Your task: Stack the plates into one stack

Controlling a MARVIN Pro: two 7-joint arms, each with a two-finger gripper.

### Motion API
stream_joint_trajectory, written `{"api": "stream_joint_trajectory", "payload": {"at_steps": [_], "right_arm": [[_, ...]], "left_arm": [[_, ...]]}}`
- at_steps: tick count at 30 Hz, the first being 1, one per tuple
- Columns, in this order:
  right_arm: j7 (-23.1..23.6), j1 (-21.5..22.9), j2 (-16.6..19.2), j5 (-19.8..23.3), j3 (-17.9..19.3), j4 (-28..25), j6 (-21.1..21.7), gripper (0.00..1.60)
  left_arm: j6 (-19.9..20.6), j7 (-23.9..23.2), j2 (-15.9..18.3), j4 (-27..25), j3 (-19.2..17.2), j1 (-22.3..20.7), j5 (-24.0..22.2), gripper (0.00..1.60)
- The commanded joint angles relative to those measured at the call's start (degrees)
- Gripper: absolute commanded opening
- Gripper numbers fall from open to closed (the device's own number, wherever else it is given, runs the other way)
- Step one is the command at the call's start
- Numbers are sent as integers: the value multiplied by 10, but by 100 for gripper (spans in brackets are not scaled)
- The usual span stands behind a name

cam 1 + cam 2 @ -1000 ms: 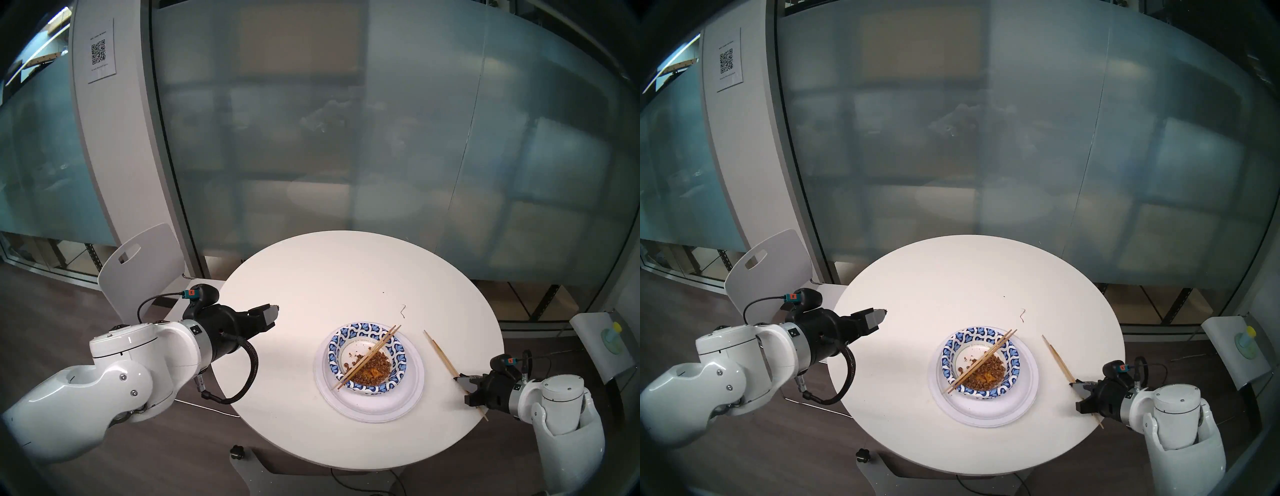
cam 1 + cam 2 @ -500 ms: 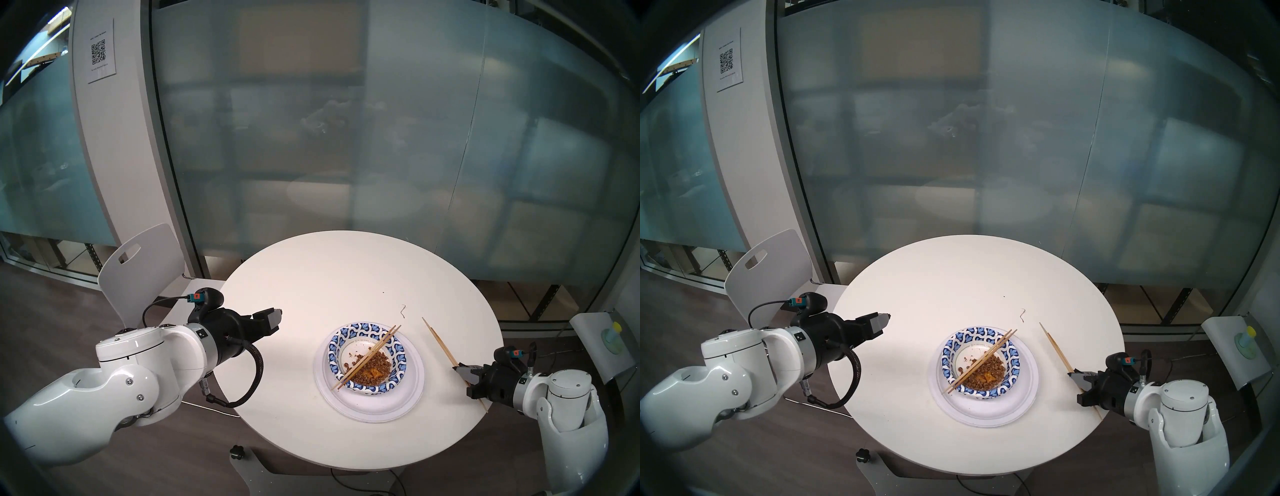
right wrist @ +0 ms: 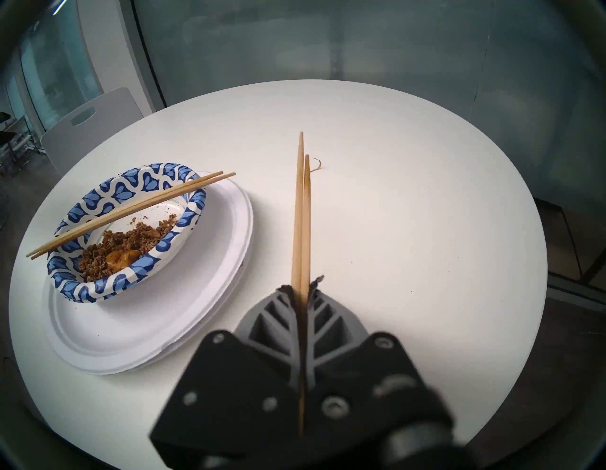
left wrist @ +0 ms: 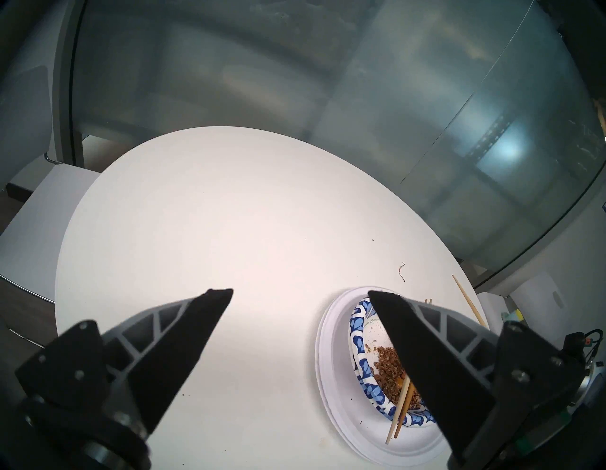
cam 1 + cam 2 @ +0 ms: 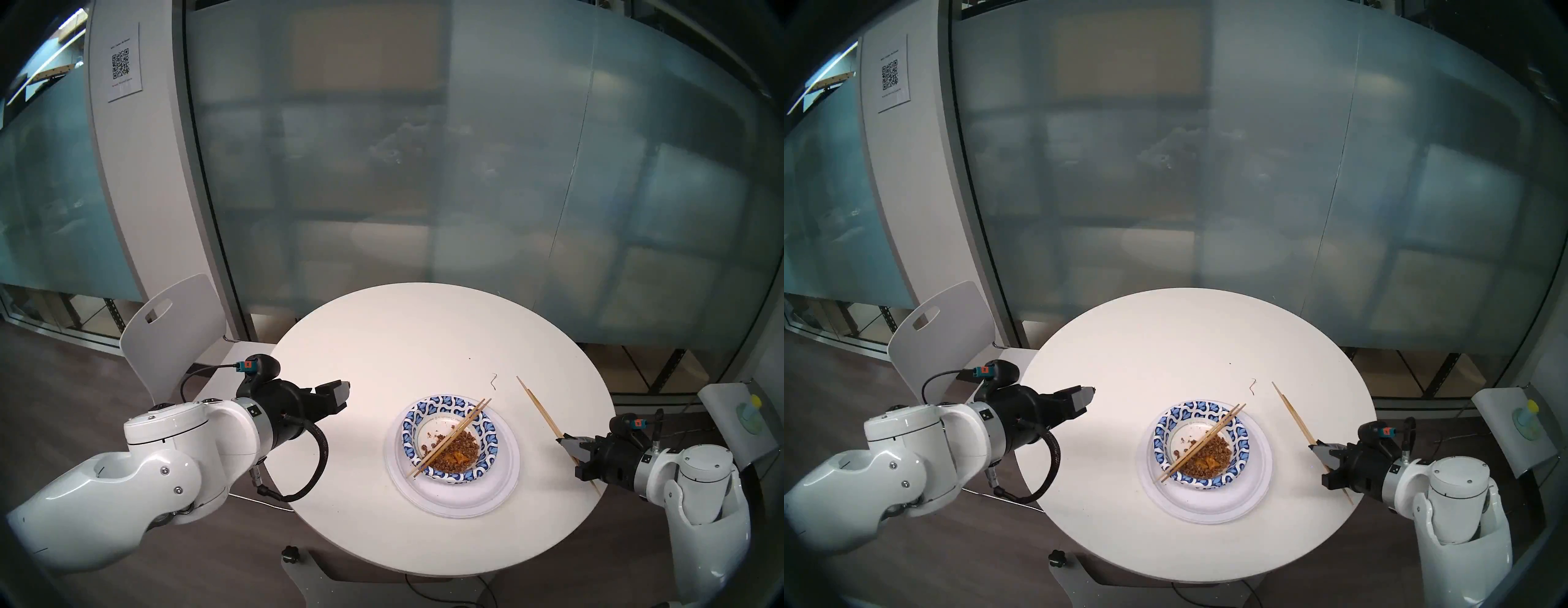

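- Right tool (image 3: 301,288) is clamped on a pair of wooden chopsticks (image 3: 301,210) near the right edge of the round white bench (image 5: 382,339); the sticks run between its closed fingers, their tips pointing toward the far side and raised off the bench top.
- Left tool (image 4: 300,295) hangs over the left part of the bench with its jaws spread wide and nothing between them.
- Between the two tools, toward the near side, sits the stack (image 5: 452,456): wide white paper plates (image 3: 137,315) underneath and a blue-patterned paper bowl (image 5: 424,407) on top.
- Brown crumbly food scraps (image 3: 131,239) lie in the bowl.
- Across its rim rests a second pair of chopsticks (image 5: 449,437).
- Just beyond the stack lies a small curled scrap (image 5: 494,380).
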Motion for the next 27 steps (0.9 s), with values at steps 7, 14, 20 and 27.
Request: {"api": "stream_joint_trajectory", "payload": {"at_steps": [7, 14, 20, 27], "right_arm": [[9, -24, -19, 4, -3, -38, -9, 0], [2, -3, -12, -4, -32, -41, 3, 0], [-3, 26, -6, -8, -59, -32, 10, 0], [-8, 56, 1, -14, -90, -27, 19, 0]], "left_arm": [[3, 0, -8, -6, 8, -16, 10, 160], [6, -1, -10, -7, 16, -20, 16, 160], [4, -2, -6, -7, 9, -15, 15, 160], [1, -5, 2, -5, -3, -6, 12, 160]]}}
